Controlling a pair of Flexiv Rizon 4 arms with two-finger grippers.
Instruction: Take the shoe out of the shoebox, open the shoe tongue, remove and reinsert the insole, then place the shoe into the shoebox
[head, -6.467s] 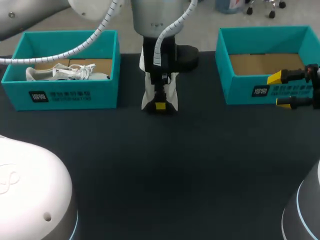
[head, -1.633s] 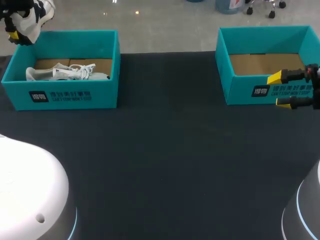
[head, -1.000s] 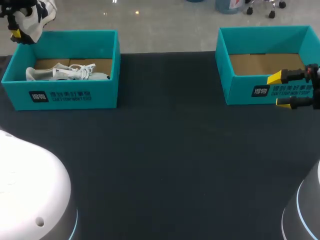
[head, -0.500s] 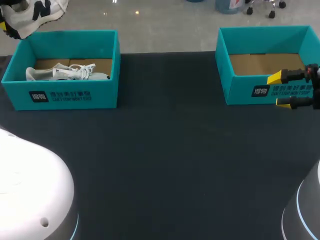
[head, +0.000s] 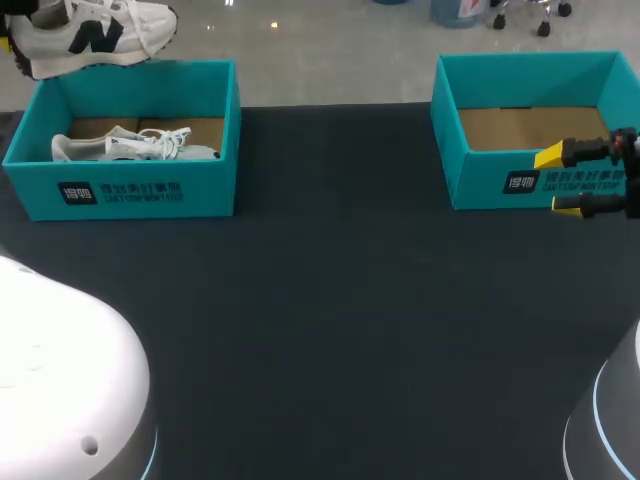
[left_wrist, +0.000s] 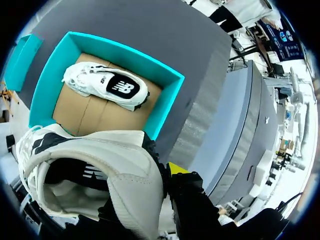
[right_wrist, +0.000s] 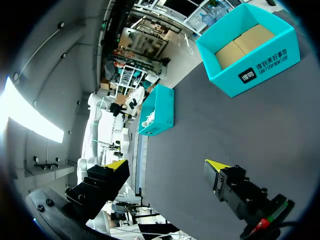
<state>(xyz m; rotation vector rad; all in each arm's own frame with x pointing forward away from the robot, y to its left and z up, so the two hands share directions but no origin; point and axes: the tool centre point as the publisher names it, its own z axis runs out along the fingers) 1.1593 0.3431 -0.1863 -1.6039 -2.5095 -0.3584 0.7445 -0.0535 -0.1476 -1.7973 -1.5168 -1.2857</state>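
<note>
Left gripper (left_wrist: 167, 172) grips the white shoe (head: 95, 35) above the box (head: 130, 195) at the table's (head: 330, 320) back-left corner; right gripper (head: 558, 182) idle, fingers spread wide.

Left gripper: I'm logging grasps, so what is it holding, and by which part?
The left gripper holds a white sneaker in the air by its heel end, at the collar rim; its second finger is hidden by the shoe.

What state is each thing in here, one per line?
held shoe: aloft near left shoebox's far rim
left gripper: shut on held shoe
boxed shoe: upright on its sole in left shoebox
left shoebox: open
right shoebox: open, no shoe inside
right gripper: open, before right shoebox
</note>
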